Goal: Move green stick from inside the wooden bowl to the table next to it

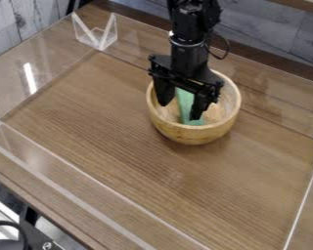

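Note:
The wooden bowl (209, 128) stands right of centre on the brown table (107, 146). Inside it the green stick (191, 103) leans at a tilt against the bowl's inner wall, its upper end between my fingers. My black gripper (187, 99) hangs straight down over the bowl, jaws open, one fingertip on each side of the stick. I see no squeeze on the stick. The stick's lower end rests on the bowl's floor.
Low clear acrylic walls (26, 73) edge the tabletop. A clear folded stand (94, 32) sits at the back left corner. Bare wood lies to the left of and in front of the bowl.

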You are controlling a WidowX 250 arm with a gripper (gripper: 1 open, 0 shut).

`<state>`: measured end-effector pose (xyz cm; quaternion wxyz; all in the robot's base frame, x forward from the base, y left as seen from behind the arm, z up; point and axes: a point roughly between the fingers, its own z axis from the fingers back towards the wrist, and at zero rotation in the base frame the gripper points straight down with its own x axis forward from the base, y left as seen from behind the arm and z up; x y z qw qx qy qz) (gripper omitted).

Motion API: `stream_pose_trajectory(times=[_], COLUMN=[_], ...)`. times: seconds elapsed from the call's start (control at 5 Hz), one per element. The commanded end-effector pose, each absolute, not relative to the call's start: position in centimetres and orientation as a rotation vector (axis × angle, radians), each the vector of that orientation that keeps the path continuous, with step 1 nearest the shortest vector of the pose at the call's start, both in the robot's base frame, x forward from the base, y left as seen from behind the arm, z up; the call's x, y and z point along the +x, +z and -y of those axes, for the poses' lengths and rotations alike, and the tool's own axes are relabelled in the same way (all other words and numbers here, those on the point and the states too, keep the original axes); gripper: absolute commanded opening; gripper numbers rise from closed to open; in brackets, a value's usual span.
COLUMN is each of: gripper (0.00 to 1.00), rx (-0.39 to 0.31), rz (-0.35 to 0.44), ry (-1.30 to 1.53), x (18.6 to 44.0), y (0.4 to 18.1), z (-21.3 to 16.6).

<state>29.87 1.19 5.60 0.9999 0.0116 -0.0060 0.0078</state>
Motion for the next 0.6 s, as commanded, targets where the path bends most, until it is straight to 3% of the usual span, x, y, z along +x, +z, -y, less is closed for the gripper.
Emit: stream_pose_trajectory(times=[0.0,0.4], gripper=[1.0,1.0], rx=[0.024,0.02], rz=[0.059,0.073], ry=[0.022,0.029], x=[30.55,30.69], y=[6.53,6.42], z=[-1.37,-1.35])
